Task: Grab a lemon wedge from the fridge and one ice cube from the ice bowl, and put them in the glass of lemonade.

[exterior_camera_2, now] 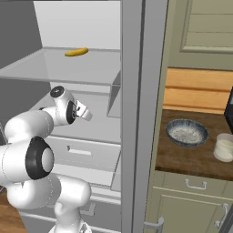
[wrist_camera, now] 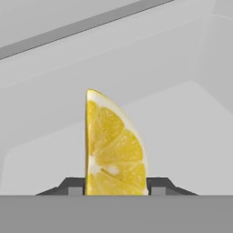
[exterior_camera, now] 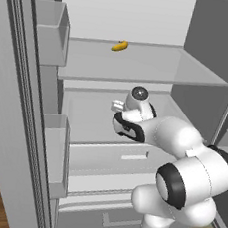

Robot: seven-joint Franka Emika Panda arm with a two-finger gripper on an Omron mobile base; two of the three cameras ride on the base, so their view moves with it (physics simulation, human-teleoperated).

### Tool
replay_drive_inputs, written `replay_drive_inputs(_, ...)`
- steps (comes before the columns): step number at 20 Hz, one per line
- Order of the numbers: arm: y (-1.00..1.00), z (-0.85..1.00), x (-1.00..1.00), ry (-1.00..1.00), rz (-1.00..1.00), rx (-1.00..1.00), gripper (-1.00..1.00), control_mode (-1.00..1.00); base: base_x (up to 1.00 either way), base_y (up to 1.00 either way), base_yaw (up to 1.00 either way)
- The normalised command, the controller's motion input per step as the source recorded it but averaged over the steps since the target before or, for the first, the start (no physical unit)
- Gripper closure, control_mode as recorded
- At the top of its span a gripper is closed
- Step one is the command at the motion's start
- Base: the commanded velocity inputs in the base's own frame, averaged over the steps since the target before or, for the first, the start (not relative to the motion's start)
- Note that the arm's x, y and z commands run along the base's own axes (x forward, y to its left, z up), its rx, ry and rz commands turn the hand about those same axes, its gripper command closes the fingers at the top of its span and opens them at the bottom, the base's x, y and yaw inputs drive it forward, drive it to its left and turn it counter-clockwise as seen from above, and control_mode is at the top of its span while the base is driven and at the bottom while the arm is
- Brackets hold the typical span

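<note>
The two dark fingertips (wrist_camera: 73, 185) sat at the bottom of the hand view, one on each side of the lemon wedge (wrist_camera: 116, 145), and both looked to be touching it. The gripper (wrist_camera: 116, 186) was roughly half closed, pinching the wedge low down at its thick end. The wedge stood upright in the middle of that frame, with its straight edge on the left and its curved edge on the right.

I'd have called it light but soft and wet, and likely to squirt out or bruise under a hard squeeze. The firmer peel seemed the safer place to hold.

Around it was the pale floor of a compartment in the fridge (exterior_camera: 14, 124), under a shelf (exterior_camera: 141, 69) that carried a small yellow curved thing (exterior_camera: 120, 45) at upper centre. At the right of the right base view, the ice bowl (exterior_camera_2: 187, 133) and the glass of lemonade (exterior_camera_2: 224, 148) waited on the wooden counter (exterior_camera_2: 182, 161).
</note>
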Motion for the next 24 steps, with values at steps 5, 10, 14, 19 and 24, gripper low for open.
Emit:
replay_drive_inputs(5,0.0,0.0,-0.19,-0.01,0.0,0.0,1.0,-1.0,0.0,0.0,0.0)
replay_drive_inputs(10,0.0,0.0,-1.0,-0.12,0.0,0.0,1.0,-1.0,0.0,0.0,0.0)
replay_drive_inputs(14,0.0,0.46,-0.98,-0.04,0.0,0.0,1.0,-1.0,0.0,0.0,0.0)
replay_drive_inputs(19,-0.12,1.0,-0.98,0.16,0.01,0.0,1.0,-1.0,0.0,0.0,0.0)
replay_drive_inputs(24,-0.21,0.87,-1.0,0.38,0.1,0.0,1.0,-1.0,0.0,0.0,0.0)
